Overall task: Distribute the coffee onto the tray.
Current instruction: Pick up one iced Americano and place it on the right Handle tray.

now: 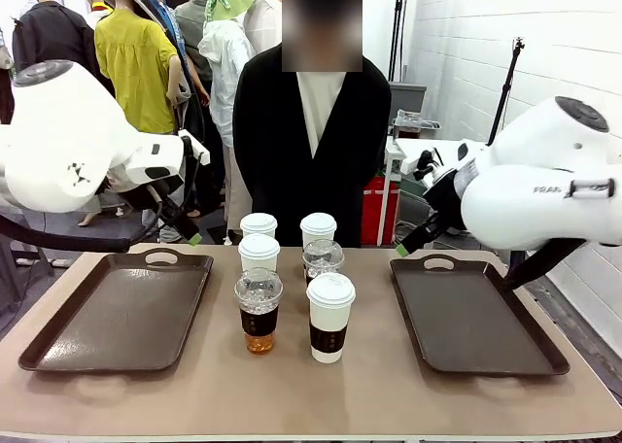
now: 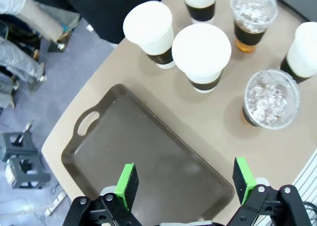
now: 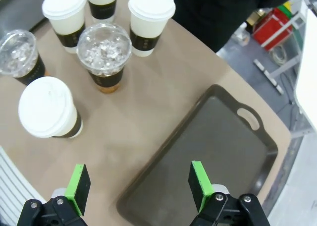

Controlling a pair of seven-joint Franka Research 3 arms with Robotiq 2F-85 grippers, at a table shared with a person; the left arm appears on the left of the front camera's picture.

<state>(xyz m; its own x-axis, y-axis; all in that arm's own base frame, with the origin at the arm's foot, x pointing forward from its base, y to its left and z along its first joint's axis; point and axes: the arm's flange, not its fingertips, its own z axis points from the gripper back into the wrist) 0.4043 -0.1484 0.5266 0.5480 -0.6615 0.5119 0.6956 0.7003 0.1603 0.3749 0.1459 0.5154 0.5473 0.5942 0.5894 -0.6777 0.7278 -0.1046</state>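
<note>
The coffee stands as several sleeved cups at mid-table: white-lidded paper cups such as the front one [image 1: 330,317] and two clear dome-lidded cups of amber drink [image 1: 259,310] [image 1: 323,260]. One dark tray [image 1: 121,312] lies bare on the left, another tray [image 1: 476,317] on the right. My left gripper [image 1: 190,231] hangs open over the left tray's far end; in its wrist view its open gripper [image 2: 185,184] looks down on the tray [image 2: 148,156] and cups [image 2: 201,55]. My right gripper [image 1: 408,244] is open above the right tray's far left corner, its open gripper [image 3: 139,180] over the tray edge [image 3: 213,151], cups [image 3: 104,55] to one side.
A person in a black jacket [image 1: 311,152] stands at the far edge, right behind the cups. Each tray has a handle hole [image 1: 161,258] at its far end. Bare tabletop [image 1: 311,394] runs along the near edge.
</note>
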